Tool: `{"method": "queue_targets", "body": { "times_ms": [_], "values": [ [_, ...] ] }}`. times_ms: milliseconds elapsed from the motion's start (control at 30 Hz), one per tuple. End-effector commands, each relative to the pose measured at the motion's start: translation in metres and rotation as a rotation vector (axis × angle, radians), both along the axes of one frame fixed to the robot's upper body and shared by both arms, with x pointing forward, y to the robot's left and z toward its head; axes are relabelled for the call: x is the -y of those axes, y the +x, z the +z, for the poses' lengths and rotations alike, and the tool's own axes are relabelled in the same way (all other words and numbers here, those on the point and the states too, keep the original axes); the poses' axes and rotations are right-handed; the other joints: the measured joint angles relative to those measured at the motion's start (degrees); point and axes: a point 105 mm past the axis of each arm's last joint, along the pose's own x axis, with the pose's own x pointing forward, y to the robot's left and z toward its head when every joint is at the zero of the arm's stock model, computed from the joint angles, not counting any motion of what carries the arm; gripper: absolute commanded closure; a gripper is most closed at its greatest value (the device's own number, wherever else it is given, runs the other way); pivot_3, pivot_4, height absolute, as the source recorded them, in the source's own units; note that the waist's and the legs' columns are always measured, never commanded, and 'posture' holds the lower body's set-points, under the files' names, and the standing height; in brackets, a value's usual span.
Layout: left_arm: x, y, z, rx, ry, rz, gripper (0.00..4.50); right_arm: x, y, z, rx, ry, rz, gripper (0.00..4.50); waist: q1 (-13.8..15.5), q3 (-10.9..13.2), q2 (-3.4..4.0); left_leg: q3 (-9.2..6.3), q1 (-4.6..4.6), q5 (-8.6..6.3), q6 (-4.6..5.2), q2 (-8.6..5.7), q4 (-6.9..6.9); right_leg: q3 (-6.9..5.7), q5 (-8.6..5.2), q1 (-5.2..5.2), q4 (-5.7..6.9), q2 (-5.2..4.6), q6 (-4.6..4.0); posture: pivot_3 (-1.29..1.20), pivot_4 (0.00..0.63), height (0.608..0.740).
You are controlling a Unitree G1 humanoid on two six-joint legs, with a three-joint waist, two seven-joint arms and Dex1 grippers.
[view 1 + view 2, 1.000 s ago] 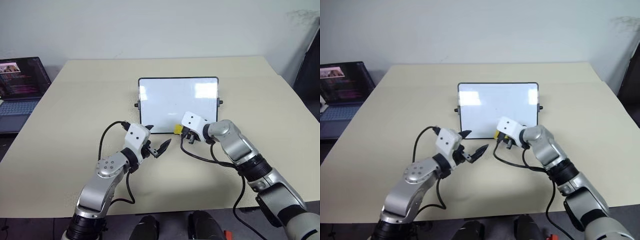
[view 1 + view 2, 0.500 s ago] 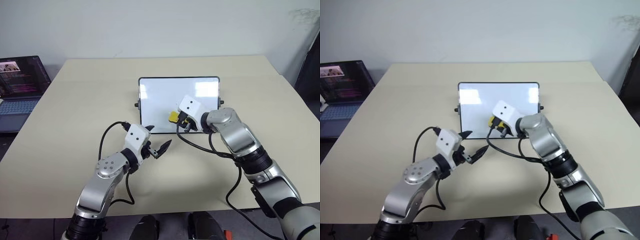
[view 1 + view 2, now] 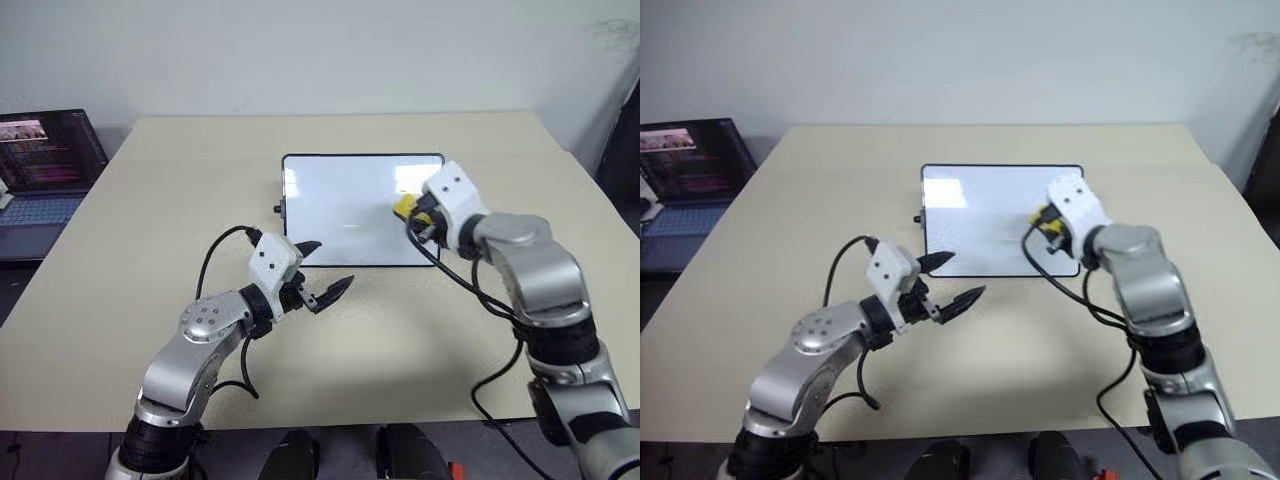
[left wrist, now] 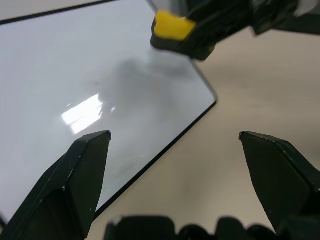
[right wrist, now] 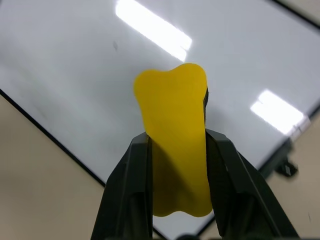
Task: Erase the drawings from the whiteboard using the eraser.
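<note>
The yellow eraser (image 5: 172, 140) sits clamped between the right gripper's (image 3: 415, 215) fingers over the right part of the whiteboard (image 3: 345, 205) on the counter (image 3: 150, 230), while the left gripper's (image 3: 318, 272) fingers stand apart near the board's front edge.

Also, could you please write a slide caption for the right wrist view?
Right end effector shut on the yellow eraser, above the glossy whiteboard.

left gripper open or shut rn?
Open. The left gripper has its two black fingers spread wide apart, nothing between them, near the whiteboard.
</note>
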Motion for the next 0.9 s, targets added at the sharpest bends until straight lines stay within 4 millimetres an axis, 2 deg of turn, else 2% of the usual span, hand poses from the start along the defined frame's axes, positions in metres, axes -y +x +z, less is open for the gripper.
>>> {"method": "queue_targets", "body": {
  "times_ms": [33,167,333,467,667,900],
  "values": [
    [0.011,-0.005,0.03,0.063,-0.054,-0.128,0.0,0.02,-0.012,0.014,0.039,0.024,-0.086,3.36,-0.05,0.03,0.01,0.03,0.0,0.0,0.0,-0.01,0.0,0.01,0.0,0.0,0.02,0.0,0.0,0.0,0.15,0.74],
    [0.021,-0.006,0.038,0.088,-0.053,-0.222,0.0,0.04,-0.023,0.009,-0.012,0.072,-0.215,3.36,-0.43,0.03,0.01,0.14,0.03,0.01,-0.02,0.01,-0.02,0.03,0.0,0.0,0.03,0.03,0.01,0.0,0.15,0.74],
    [0.03,-0.009,0.024,0.067,0.01,-0.326,0.0,0.057,-0.031,-0.002,-0.09,0.172,-0.373,3.36,-0.41,0.04,0.02,0.21,0.08,0.02,-0.03,0.03,-0.03,0.08,0.0,0.0,0.05,0.05,0.0,0.0,0.15,0.74],
    [0.035,-0.006,0.017,0.079,0.019,-0.362,0.0,0.068,-0.033,-0.029,-0.178,0.347,-0.502,3.36,-0.32,0.03,0.02,0.2,0.07,0.02,-0.02,0.02,-0.01,0.07,0.0,0.01,0.06,0.05,0.0,0.0,0.15,0.74],
    [0.049,-0.011,0.008,0.079,0.025,-0.399,0.0,0.086,-0.043,-0.055,-0.259,0.349,-0.598,3.36,-0.21,0.06,0.06,0.2,0.06,0.01,0.0,-0.03,-0.02,0.07,-0.02,0.01,0.04,0.04,0.03,0.0,0.15,0.74],
    [0.051,-0.016,0.005,0.065,0.021,-0.405,0.0,0.098,-0.044,-0.059,-0.29,0.313,-0.614,3.36,-0.5,0.06,0.07,0.28,0.11,-0.04,0.1,0.01,-0.03,0.12,-0.02,0.01,0.1,0.05,0.03,0.0,0.15,0.74]
  ]
}}
